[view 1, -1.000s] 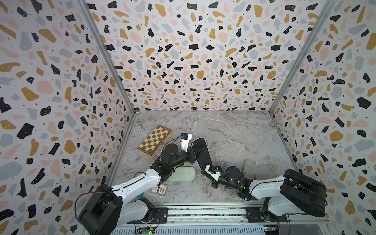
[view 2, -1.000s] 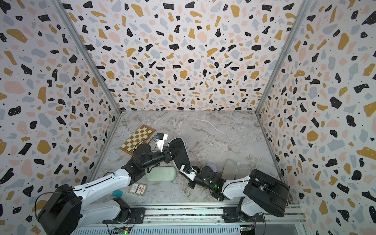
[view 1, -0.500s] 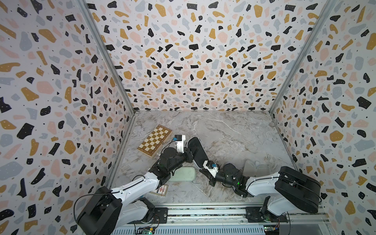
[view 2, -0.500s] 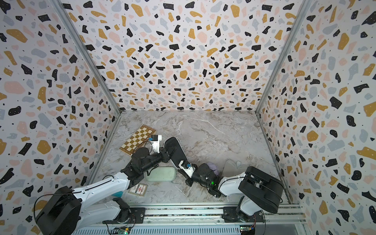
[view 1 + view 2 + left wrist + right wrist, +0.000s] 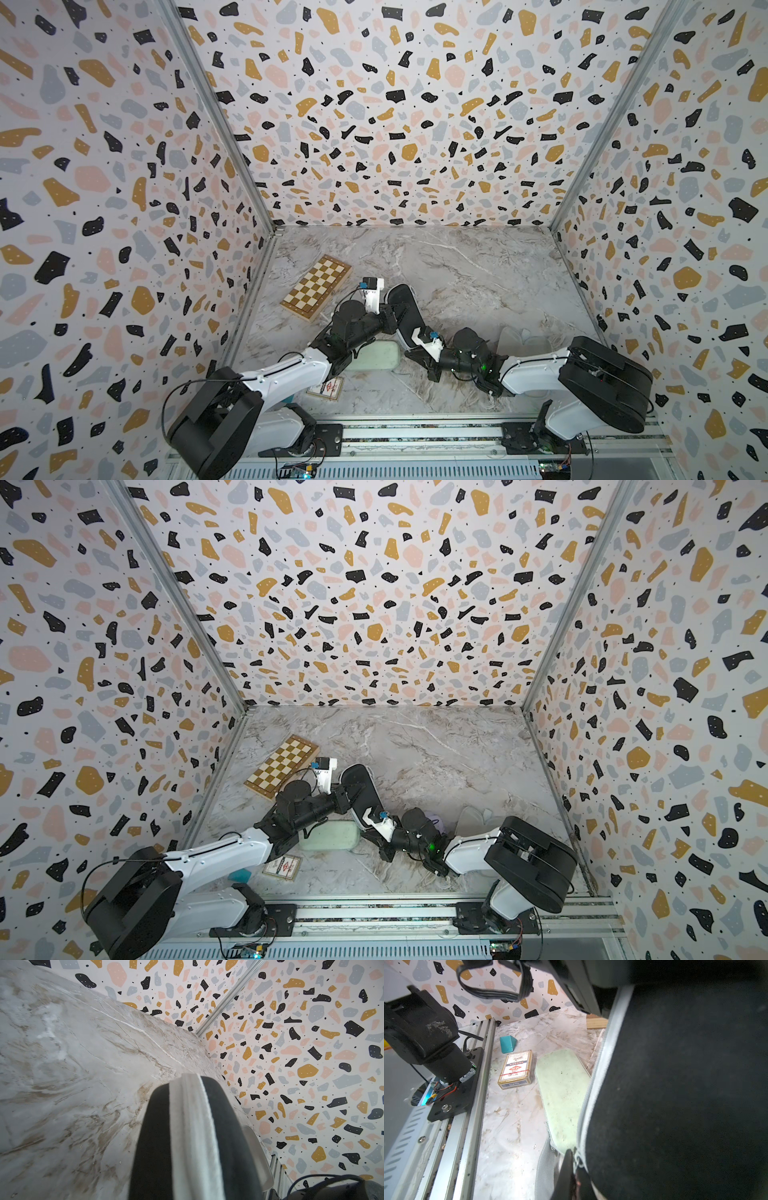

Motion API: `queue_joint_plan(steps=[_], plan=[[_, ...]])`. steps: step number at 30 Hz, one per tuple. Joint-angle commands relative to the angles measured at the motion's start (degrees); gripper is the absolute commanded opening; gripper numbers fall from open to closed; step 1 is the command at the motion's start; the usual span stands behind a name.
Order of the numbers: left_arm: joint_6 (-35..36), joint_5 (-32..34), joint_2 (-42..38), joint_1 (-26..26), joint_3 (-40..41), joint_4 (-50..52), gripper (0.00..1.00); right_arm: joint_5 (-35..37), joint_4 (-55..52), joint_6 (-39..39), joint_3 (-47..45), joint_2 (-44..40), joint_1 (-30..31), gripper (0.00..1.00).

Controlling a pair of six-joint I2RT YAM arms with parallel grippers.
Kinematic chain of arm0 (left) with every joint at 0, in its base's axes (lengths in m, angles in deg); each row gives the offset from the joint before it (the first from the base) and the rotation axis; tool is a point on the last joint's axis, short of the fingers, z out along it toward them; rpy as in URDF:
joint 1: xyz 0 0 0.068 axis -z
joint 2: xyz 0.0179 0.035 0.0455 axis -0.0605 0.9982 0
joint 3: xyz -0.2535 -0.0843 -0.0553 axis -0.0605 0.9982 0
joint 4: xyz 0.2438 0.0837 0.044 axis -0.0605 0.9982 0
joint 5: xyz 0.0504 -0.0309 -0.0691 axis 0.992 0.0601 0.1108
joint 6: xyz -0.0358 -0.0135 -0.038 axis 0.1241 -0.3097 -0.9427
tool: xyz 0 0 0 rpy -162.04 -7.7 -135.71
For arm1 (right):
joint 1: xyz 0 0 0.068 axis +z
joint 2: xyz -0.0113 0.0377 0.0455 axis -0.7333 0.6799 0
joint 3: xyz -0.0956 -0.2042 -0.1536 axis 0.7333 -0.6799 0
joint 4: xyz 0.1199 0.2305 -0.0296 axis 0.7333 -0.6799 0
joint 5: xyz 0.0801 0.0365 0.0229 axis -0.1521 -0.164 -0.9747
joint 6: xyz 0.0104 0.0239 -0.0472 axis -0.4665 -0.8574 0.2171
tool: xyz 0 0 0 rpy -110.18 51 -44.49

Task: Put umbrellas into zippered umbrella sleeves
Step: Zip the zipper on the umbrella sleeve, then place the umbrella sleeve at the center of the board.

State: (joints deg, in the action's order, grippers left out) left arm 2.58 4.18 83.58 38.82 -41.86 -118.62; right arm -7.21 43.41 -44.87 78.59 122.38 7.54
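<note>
**Change since the earlier frames.** The right arm point(image 5: 532, 368) had advanced left and slightly farther into the scene, bringing its wrist closer to the near end of the black sleeve point(image 5: 406, 300). In that top view the arm covered the lilac patch seen beside it a second before. The left arm and the black sleeve had barely shifted.

**Tools.** The left tool point(image 5: 394, 318) was clamped narrowly on the black sleeve in its far half. Its wrist view looked along the sleeve's grey zip strip point(image 5: 191, 1136). The right tool point(image 5: 574, 1169) was fully closed at the zip edge of the sleeve's near end. Whether it pinched the zip pull could not be told.

**Position.** The black sleeve sat near the centre of the worktop point(image 5: 478, 282), long axis running near to far.

**Count.**
- Sleeves: three.
  - One was the black sleeve.
  - One mint green sleeve point(image 5: 374, 355) lay closed and flat, just near-left of the black one.
  - One open sleeve point(image 5: 524, 338) showed pale lining at the near right.
- One lilac item point(image 5: 437, 818), mostly hidden behind the right arm, kind not determinable.
- One chessboard point(image 5: 316, 286), far left.
- One card deck point(image 5: 516, 1069) and one teal block point(image 5: 508, 1044), both near left.
</note>
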Motion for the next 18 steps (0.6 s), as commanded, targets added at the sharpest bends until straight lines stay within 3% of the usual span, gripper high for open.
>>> queue_joint_plan(steps=[1,6,8,13,18], plan=[[1.70,1.75,0.89,-0.54,-0.14,-9.63,0.00,-7.48,4.82,-3.51,3.57,1.00,-1.99,0.00],[0.77,0.79,6.60,-0.64,-1.83,-10.16,0.00,-5.30,1.67,-6.16,5.70,4.80,-7.09,0.00],[0.59,-1.52,9.79,-0.64,-3.19,-10.73,0.06,-3.03,-1.01,-6.23,7.11,6.33,-7.96,0.00],[-1.25,-0.57,19.41,-1.79,-6.00,-11.16,0.11,-1.88,-4.19,-7.35,9.52,10.84,-10.16,0.00],[-2.37,-0.21,27.64,-2.22,-5.54,-19.03,0.22,-1.29,-7.13,-7.80,12.05,14.82,-11.21,0.00]])
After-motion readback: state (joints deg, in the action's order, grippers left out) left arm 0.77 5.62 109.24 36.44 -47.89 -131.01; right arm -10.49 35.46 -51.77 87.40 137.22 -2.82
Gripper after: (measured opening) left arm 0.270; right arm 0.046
